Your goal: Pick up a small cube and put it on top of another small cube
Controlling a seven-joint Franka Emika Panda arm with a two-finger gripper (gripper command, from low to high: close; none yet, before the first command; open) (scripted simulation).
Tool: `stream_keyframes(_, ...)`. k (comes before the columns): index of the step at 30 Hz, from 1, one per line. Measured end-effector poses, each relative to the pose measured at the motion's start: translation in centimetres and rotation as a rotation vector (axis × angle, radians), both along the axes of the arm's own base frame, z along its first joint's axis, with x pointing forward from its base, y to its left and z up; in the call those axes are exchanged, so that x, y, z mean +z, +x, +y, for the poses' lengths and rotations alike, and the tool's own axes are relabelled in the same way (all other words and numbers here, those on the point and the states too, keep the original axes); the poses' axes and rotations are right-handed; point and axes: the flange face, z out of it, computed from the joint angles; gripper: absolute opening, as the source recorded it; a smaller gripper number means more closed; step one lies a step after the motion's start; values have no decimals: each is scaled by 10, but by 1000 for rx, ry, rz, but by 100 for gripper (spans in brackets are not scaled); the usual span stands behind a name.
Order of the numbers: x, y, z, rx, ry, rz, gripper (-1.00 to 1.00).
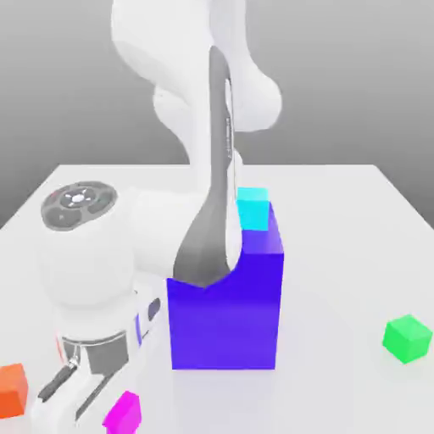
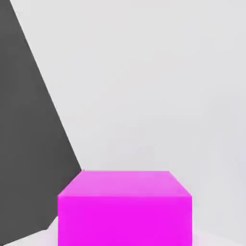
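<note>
Clearly, your tool is closed on the solid magenta, plastic-looking cube, at seven o'clock in the exterior view. Probably light and stiff; grip opposite faces, centred.

A big block stands on the worktop, with an upper cube resting on top of it. In the exterior view, an outer-left cube lies at the far left and a front cube between it and the block, nearer the viewer than the block. A right-hand cube sits well apart, to the block's right.
</note>
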Motion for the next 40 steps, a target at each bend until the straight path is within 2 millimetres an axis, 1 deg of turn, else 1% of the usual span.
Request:
stream_keyframes(5,7,-4,77,383,22,1,-100)
stream_keyframes(11,16,-24,166,854,38,-4,-100)
stream_keyframes(16,24,-51,235,1249,45,-11,-100)
stream_keyframes(22,35,-97,310,1726,40,-19,-100)
stream_keyframes(27,44,-143,362,2124,24,-22,-100)
stream_keyframes(31,49,-183,398,2436,4,-19,-100)
stream_keyframes(33,33,-189,404,2488,-2,-17,-100)
stream_keyframes(36,-3,-191,405,2504,-4,-17,-100)
stream_keyframes(37,-11,-192,405,2505,-3,-17,100)
stream_keyframes(40,-11,-192,405,2505,-3,-17,100)
